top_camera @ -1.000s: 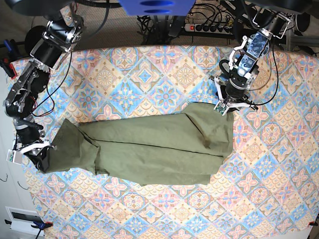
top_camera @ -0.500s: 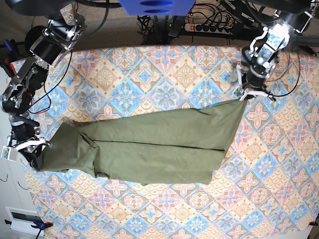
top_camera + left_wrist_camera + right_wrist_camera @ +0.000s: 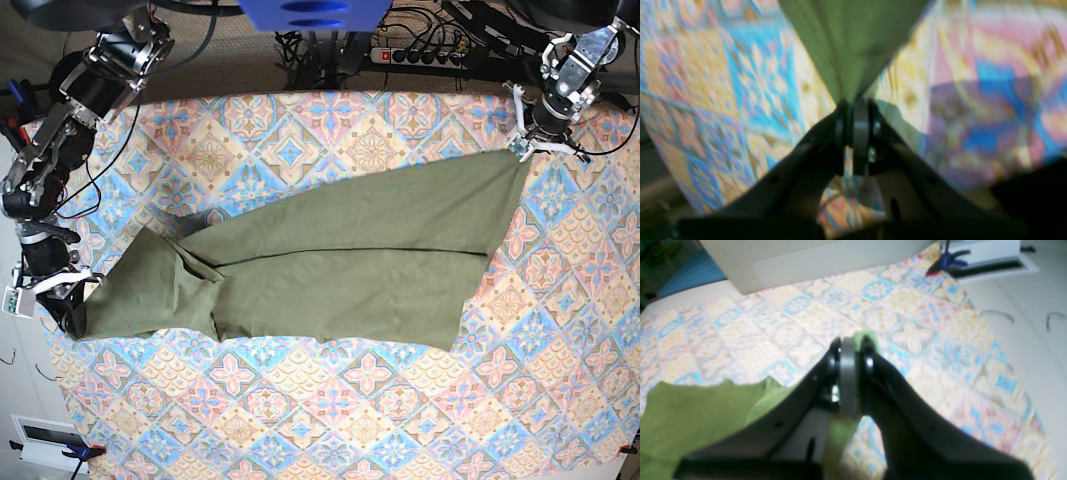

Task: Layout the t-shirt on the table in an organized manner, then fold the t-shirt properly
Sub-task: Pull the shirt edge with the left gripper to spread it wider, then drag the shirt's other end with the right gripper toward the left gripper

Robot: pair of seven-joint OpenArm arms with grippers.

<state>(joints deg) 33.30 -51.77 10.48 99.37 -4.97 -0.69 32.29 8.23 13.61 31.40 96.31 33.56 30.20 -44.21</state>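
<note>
So the base view is the only one that gives you the whole picture: the t-shirt [image 3: 330,270] is stretched out long across the table [image 3: 300,140], running from the left gripper [image 3: 527,148] at the far corner down to the right gripper [image 3: 72,300] near the opposite edge. Cloth fans out wide just below the left gripper and narrows to a bunched, folded-over section next to the right one.

What you can't see from up there is the actual grip. The left wrist cam sorts that out: the left gripper [image 3: 855,110] has its jaws pinched tight on a point of green fabric, and the t-shirt [image 3: 853,43] spreads away from the fingertips in a taut wedge. It's blurry, but the pinch is obvious.

Right wrist cam shows the same deal: the right gripper [image 3: 851,348] is clamped together with a bit of green poking out past the tips, and more of the t-shirt [image 3: 696,406] lies beside and under the fingers. That view also catches a blue clamp [image 3: 948,263] on the table [image 3: 940,340] edge beyond the gripper.
</note>
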